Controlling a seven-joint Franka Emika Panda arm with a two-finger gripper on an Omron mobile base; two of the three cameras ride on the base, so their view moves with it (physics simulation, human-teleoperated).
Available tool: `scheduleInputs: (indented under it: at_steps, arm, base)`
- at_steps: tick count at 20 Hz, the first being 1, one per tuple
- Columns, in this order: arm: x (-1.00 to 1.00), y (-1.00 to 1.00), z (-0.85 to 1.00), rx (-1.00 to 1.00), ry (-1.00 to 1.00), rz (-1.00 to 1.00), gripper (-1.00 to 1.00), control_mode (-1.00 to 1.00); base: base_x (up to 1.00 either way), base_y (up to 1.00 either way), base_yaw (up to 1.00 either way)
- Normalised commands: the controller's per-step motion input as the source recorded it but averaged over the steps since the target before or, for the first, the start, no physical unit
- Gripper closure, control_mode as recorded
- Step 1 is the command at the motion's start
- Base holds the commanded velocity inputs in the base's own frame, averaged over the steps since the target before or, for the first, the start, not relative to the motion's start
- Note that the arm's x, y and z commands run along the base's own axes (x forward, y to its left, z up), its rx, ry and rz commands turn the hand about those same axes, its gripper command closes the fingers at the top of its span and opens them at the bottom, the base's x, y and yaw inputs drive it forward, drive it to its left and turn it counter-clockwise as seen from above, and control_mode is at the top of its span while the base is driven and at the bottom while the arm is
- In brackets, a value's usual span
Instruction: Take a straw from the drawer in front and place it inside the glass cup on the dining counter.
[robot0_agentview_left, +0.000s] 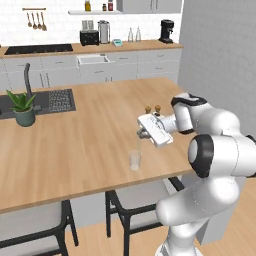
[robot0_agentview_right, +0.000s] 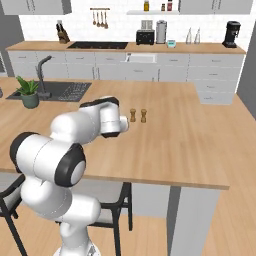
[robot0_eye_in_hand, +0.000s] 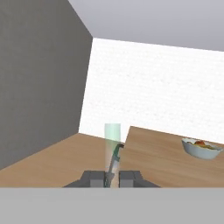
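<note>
One grip: end effector (robot0_agentview_left: 139, 135) nearly closed, pinching the straw (robot0_agentview_left: 138, 144) so it hangs vertically over the glass cup (robot0_agentview_left: 134, 160).
Straw position: lower end just above the cup's rim, not yet inside, as far as I can judge.
Arm pose: elbow folded, forearm reaching sideways, wrist turned.
Worktop: dining counter (robot0_agentview_left: 75, 140); cup near its front edge.
Beyond: two shakers (robot0_agentview_left: 152, 108); potted plant (robot0_agentview_left: 23, 107).

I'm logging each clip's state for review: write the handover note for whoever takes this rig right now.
Gripper: shut on the straw, which hangs down from it.
Glass cup: upright on the dining counter, near its front edge, just below the straw's lower end.
Done: straw fetched and carried over the cup.
Left: lower the straw into the cup, open, withdraw.
</note>
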Motion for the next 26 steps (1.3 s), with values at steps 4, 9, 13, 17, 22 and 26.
scheduleInputs:
  at_steps: [4,9,13,17,22,26]
  arm:
    - [0.04,0.10,-0.14,0.00,0.00,-0.01,1.00,-1.00]
    - [0.16,0.00,-0.23,0.00,0.00,-0.02,1.00,-1.00]
    - [0.30,0.00,-0.16,0.00,0.00,-0.01,1.00,-1.00]
    - [0.23,0.00,-0.14,0.00,0.00,-0.01,1.00,-1.00]
    - [0.18,0.00,-0.14,0.00,0.00,-0.01,1.00,-1.00]
    - [0.27,0.00,-0.11,0.00,0.00,-0.01,1.00,-1.00]
  base:
    - [0.00,0.00,0.00]
    - [0.00,0.00,0.00]
    - [0.00,0.00,0.00]
    - [0.00,0.00,0.00]
    - [0.00,0.00,0.00]
    - [0.00,0.00,0.00]
